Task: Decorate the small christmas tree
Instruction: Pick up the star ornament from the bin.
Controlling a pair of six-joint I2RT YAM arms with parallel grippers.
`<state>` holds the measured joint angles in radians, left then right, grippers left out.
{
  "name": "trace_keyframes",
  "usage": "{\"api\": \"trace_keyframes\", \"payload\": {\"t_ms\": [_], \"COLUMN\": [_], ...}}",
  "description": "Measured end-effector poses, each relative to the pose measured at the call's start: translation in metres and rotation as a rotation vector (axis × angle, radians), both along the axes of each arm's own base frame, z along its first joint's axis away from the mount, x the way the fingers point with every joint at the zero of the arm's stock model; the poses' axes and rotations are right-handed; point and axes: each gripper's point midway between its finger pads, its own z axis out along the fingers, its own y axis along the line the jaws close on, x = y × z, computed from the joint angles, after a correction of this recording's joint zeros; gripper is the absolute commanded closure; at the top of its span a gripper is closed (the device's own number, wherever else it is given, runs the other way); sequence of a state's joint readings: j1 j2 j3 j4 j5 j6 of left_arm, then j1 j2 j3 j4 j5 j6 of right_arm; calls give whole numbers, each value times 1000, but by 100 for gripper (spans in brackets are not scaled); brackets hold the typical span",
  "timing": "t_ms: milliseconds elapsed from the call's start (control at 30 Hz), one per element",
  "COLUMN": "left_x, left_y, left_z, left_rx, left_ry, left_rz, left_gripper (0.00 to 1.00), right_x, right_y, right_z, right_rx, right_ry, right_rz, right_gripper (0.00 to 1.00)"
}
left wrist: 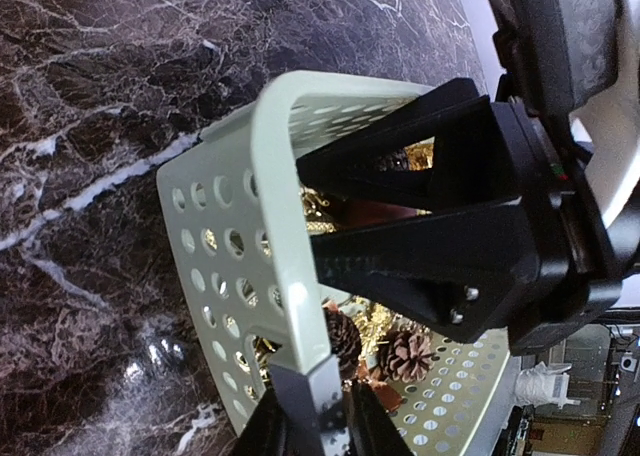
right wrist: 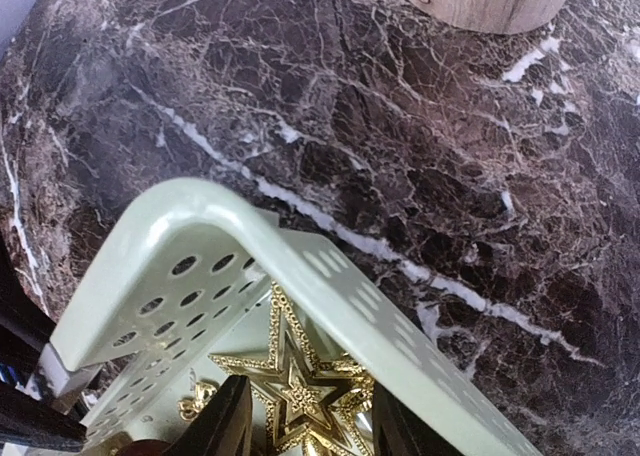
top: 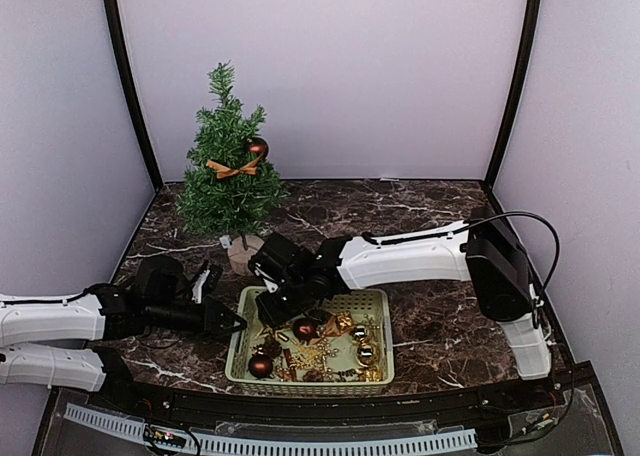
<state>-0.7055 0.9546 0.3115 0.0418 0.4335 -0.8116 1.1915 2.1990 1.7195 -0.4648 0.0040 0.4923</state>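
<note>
Two grasps: gold star [right wrist: 300, 391], basket rim [left wrist: 285, 246]

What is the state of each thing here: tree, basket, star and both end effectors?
small christmas tree: upright, wearing a bow and a brown ball.
basket: upright, holding ornaments.
gold star: lying in the basket.
left end effector: closed on the basket rim.
right end effector: closed on the gold star.

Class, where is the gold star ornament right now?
The gold star ornament lies in the pale green basket's far-left corner, between the right gripper's fingers, seen from the right wrist.
</note>
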Motion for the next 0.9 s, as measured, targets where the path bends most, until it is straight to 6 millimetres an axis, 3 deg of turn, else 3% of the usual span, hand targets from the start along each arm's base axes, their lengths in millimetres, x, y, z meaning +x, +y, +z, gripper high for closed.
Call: {"api": "trace_keyframes", "payload": {"t_ms": [333,900], "left_x": [3,5], "left_y": [-4,-4], "left_z": [1,-1], "left_rx": [-15,-7], "left_ry": [-3,21], "left_rz": [3,20], "left_gripper": [82,82], "right_x": [-3,-5], "right_y": [-18,-15], "right_z": [-19,-25], "right_rx": [-100,1], "right_ry": [22,146], "right_rz": [-71,-114], "right_gripper": [55,73]}}
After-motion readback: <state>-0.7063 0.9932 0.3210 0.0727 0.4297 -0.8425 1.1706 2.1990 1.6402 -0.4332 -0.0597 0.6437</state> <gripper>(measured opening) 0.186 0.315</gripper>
